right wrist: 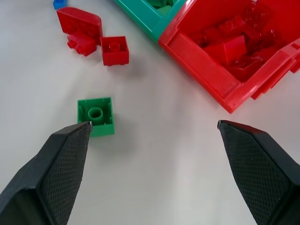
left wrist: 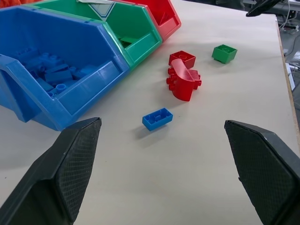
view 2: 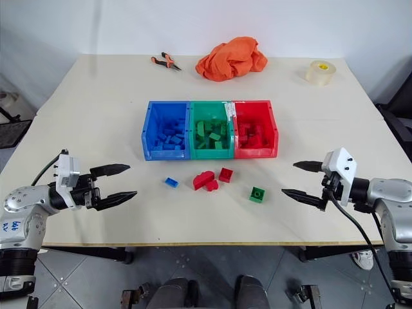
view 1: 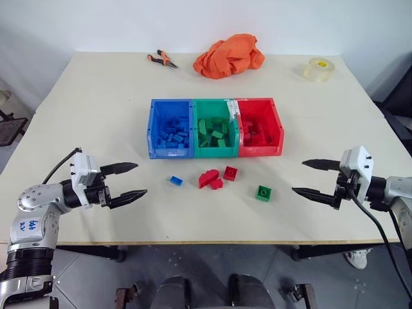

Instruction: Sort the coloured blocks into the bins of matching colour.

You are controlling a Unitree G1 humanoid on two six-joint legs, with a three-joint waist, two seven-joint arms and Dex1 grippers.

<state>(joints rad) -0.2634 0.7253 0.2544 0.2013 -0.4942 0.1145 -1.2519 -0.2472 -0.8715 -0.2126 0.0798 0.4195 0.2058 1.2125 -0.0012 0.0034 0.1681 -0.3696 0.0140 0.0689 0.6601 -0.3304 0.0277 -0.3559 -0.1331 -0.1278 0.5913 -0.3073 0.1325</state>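
I take the row of three joined plastic bins as my landmark: the blue rectangular bin (view 1: pixel 170 129), the green one (view 1: pixel 215 127) in the middle and the red one (view 1: pixel 259 126), standing mid-table, each already holding a heap of bricks of its own colour. My left gripper (view 1: pixel 127 182) hangs on the near left of that row and my right gripper (view 1: pixel 313 177) on the near right, both above the table with the black fingers spread wide and nothing between them. I judge I hold them out to the sides like this so the loose bricks in front of the row lie open to view and to reach.

Those bricks lie on the near side of the bins, apart from them: a small blue studded brick (view 1: pixel 176 181) before the blue bin, a curved red brick (view 1: pixel 208 177) with a smaller red piece touching it, a square red brick (view 1: pixel 230 172) just beside these, and a green square brick lying hollow side up nearest my right fingers (right wrist: pixel 56 164).

Beyond the row lie a crumpled orange cloth (view 1: pixel 228 55), orange-handled pliers (view 1: pixel 161 60) and a clear tape roll (view 1: pixel 318 69).

How many bricks sit in each bin I cannot count, as same-coloured pieces merge. Whether the curved red brick and its neighbour are joined or merely touching, I cannot tell.
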